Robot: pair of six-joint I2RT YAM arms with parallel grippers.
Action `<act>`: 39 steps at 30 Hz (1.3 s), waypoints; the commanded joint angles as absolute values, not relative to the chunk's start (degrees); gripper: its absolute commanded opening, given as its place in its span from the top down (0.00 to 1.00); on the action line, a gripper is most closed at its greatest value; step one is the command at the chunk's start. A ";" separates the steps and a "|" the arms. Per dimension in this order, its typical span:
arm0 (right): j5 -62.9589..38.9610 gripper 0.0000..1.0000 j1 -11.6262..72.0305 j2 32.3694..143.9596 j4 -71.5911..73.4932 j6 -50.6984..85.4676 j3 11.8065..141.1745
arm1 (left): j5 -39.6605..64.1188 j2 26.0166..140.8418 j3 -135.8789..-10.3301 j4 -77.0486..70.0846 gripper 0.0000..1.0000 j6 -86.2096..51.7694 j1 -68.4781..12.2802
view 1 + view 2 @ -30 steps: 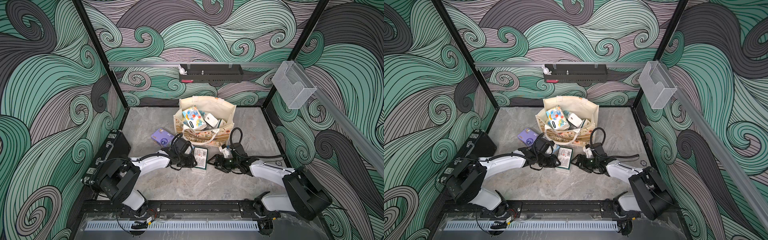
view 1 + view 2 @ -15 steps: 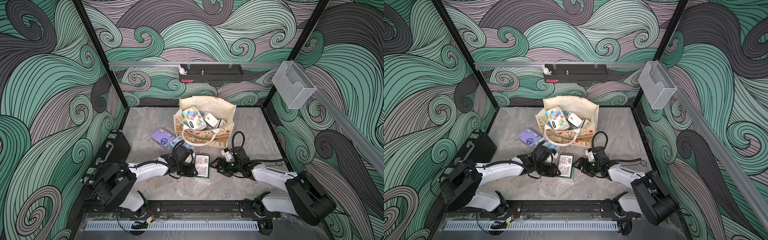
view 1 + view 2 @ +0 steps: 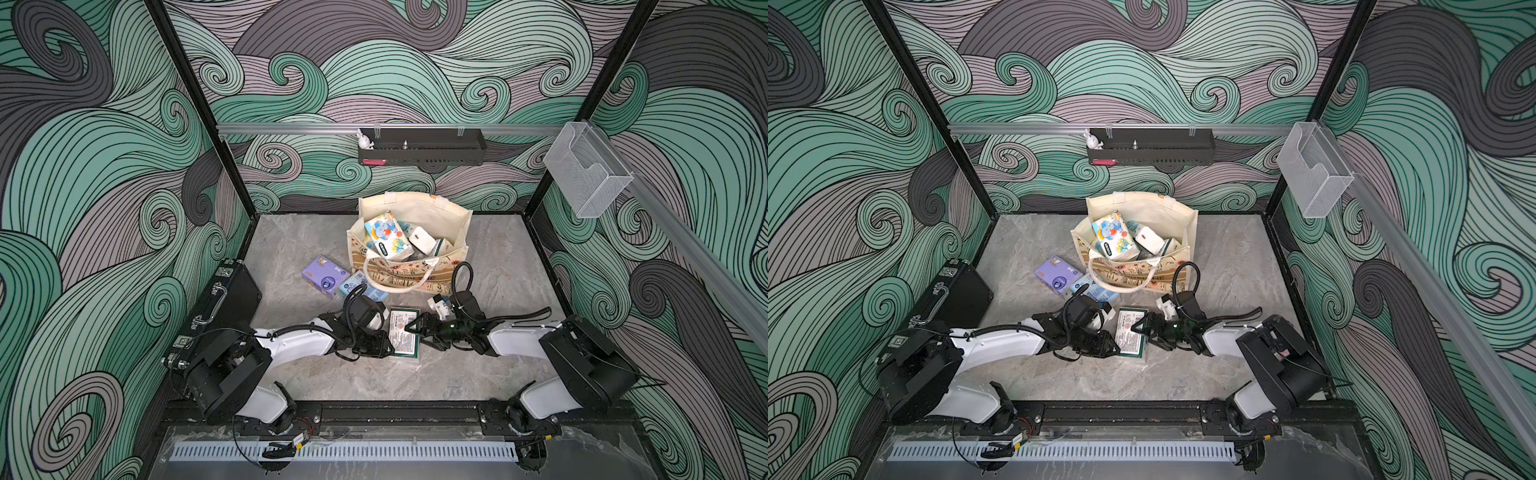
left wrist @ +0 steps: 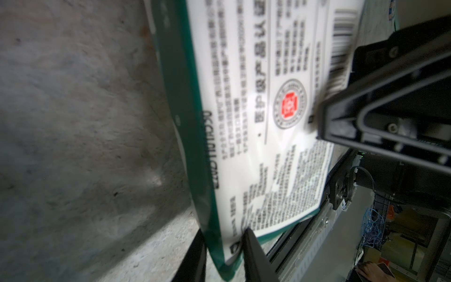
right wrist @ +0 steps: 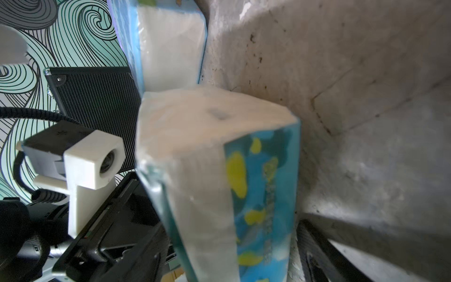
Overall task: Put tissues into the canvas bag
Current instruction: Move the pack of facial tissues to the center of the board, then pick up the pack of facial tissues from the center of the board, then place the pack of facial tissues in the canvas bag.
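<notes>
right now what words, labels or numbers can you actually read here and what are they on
"医护级产品认证": large print on the green-white tissue pack, beside its red seal; blurred, so only probable.
Its small print, barcode digits and green-edge lettering: too blurred to read.
Lettering on the canvas bag: too small, partly behind the handle.
Labels on the elephant pack and the purple pack: too small to read.

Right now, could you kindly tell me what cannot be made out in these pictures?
- The bag's depths: in both top views the elephant pack and white pack cover whatever lies beneath.
- The blue pack: partly hidden by the left arm in both top views.
- The green pack's print: blurred in the left wrist view, too small from above.
</notes>
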State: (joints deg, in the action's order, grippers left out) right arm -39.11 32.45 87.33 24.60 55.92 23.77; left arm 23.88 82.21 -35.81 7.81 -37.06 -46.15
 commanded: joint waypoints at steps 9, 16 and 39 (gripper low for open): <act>-41.91 0.48 35.25 92.36 34.76 60.22 23.57 | 21.36 79.55 -37.01 16.81 0.71 -34.27 -46.39; -36.88 0.53 35.25 76.66 15.19 53.20 22.59 | 17.54 71.21 -47.08 31.23 0.33 -31.08 -45.93; -7.45 0.58 34.65 51.86 -42.65 14.77 80.27 | -7.93 35.16 -55.37 53.30 0.05 -21.25 -42.41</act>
State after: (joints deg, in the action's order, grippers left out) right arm -10.20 34.76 47.59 -39.97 22.39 74.94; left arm -2.87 36.93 -53.39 48.29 -23.81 -42.76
